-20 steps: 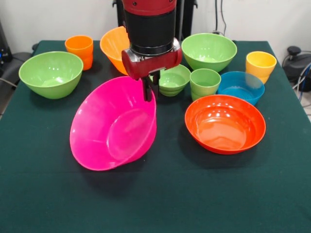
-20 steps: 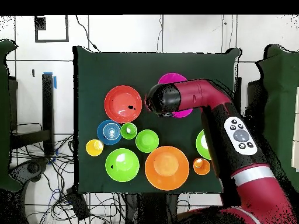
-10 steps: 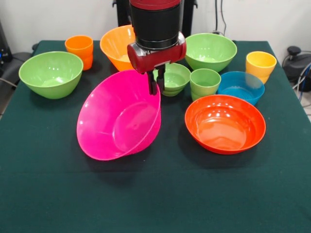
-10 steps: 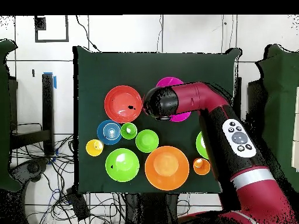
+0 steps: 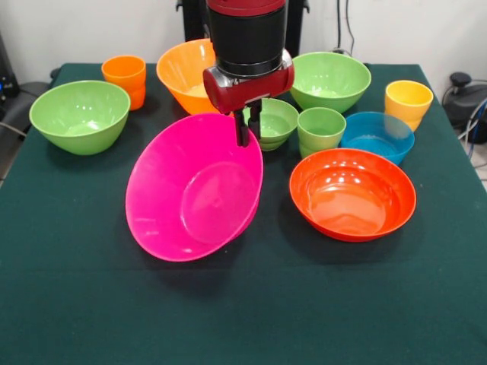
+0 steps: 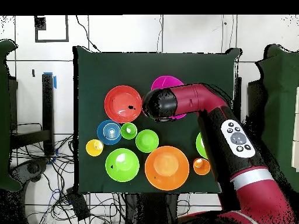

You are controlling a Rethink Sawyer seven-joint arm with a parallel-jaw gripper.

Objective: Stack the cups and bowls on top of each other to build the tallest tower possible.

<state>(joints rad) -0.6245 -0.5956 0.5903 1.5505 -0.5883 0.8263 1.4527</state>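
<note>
Front view has us holding the big pink bowl [image 5: 194, 190] by its far rim, gripper [image 5: 246, 125] pinched shut on the edge with one finger inside and one outside. The bowl hangs tilted with its opening facing the near side, lower edge at or just above the green cloth [image 5: 243, 319], roughly mid-table, a bit left of centre.

Progress-wise, we'd say we're barely started. No tower exists yet; nothing sits on anything else as far as we can see. The pink one looks like the base piece and has to be set flat before anything goes in it.

Count: seven bowls. Pink, orange [image 5: 183, 72] far behind the arm, red-orange [image 5: 352, 194] to the right, two big light green ones (far left [image 5: 80, 114] and far right of centre [image 5: 327, 80]), a small green [image 5: 272, 123] just behind the gripper, and blue [image 5: 377, 135].

Three cups: orange [image 5: 125, 78] far left, green [image 5: 320, 129] beside the blue bowl, yellow [image 5: 408, 103] far right.

Everything but pink is untouched.
</note>
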